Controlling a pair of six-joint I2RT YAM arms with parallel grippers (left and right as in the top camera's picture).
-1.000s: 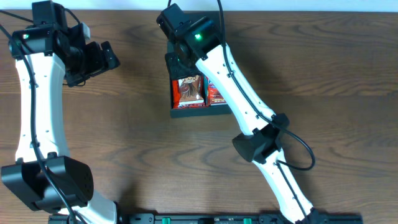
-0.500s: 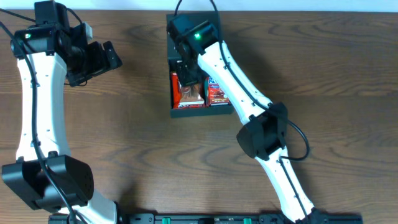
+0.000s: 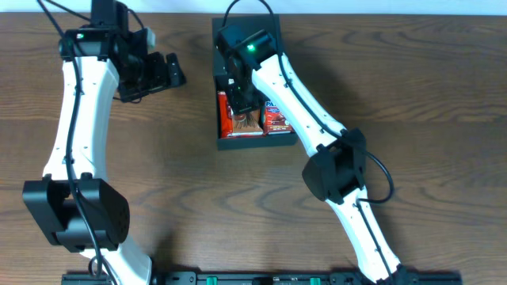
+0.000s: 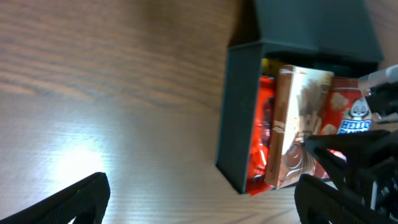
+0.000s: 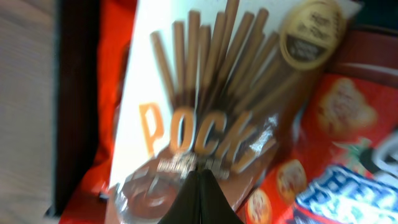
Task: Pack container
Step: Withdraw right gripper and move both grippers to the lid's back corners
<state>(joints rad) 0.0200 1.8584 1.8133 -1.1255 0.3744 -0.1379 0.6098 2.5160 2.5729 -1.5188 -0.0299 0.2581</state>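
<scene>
Overhead, I see the container [image 3: 219,119] at the far middle of the table [image 3: 412,95], my right gripper [image 3: 241,103] down inside it, my left gripper [image 3: 170,74] over wood to its left, left wrist, jaws spread wide, container open beyond, right wrist, fingertips shut together over the Pocky packet [image 5: 205,106].

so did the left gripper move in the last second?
Yes. In the overhead view the left gripper has shifted right, nearer the container, which stayed put.
</scene>
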